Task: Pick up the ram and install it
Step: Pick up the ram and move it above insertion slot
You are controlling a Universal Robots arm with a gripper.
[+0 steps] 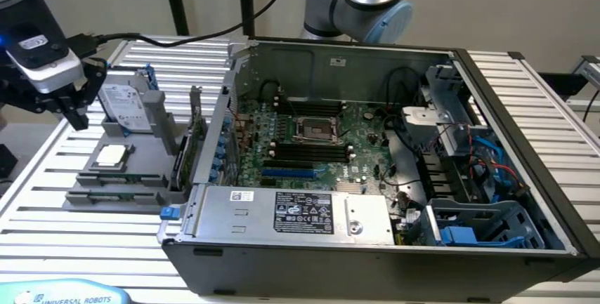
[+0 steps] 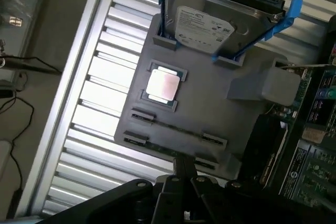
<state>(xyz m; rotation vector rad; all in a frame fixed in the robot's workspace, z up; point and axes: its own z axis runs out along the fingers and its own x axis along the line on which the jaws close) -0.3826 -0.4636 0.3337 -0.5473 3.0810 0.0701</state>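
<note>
You've got a grey holder [image 2: 210, 108] on the slatted table [image 2: 94, 103]. Hard drive [image 2: 210, 24] stands at one end of it, silver processor chip [image 2: 161, 85] sits mid-holder, open PC case [image 1: 375, 55] just beside.

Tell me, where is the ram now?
On the exterior view's left, the ram sits in the grey holder beside the processor chip, outside the computer case.

You see the ram [image 2: 178, 128] edge-on in the grey holder [image 2: 210, 103], chips too small to tell. Hard drive [image 2: 210, 24] and pincer [image 2: 184, 174] are cut by the wrist picture's edges, drive label's fine print too blurry to read. Green circuit board [image 2: 315, 166] is cropped too.
</note>
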